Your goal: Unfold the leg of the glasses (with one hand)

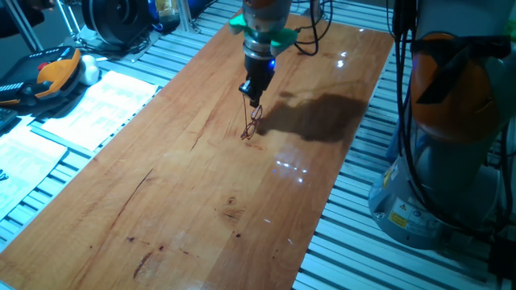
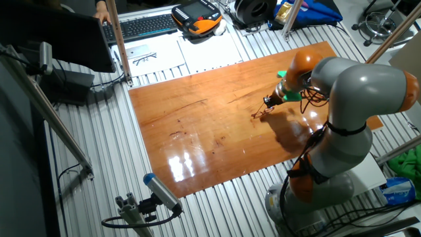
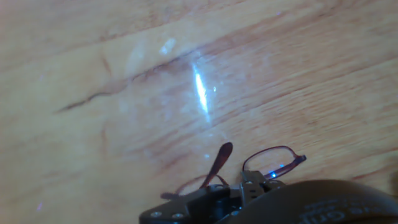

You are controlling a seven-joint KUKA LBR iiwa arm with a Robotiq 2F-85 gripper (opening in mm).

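White paper sheets [image 1: 81,109] lie off the board's left edge, at 9 o'clock from the thin reddish-brown wire-frame glasses [image 1: 251,125]. Glasses sit on the glossy wooden tabletop [image 1: 201,185], upper-middle area, tipped up rather than flat. Small black two-finger gripper [image 1: 254,98] with blue light and green ring hangs at 12 o'clock directly over them, fingers clenched on the top of the frame. Hand view: parts of both lens rims and a leg tip visible beside the fingertips [image 3: 252,183]. Grey-orange robot arm [image 2: 355,85] at 3 o'clock.

Grey-and-orange arm [image 2: 355,85], green ring [image 1: 262,31], black fingers [image 1: 251,90].
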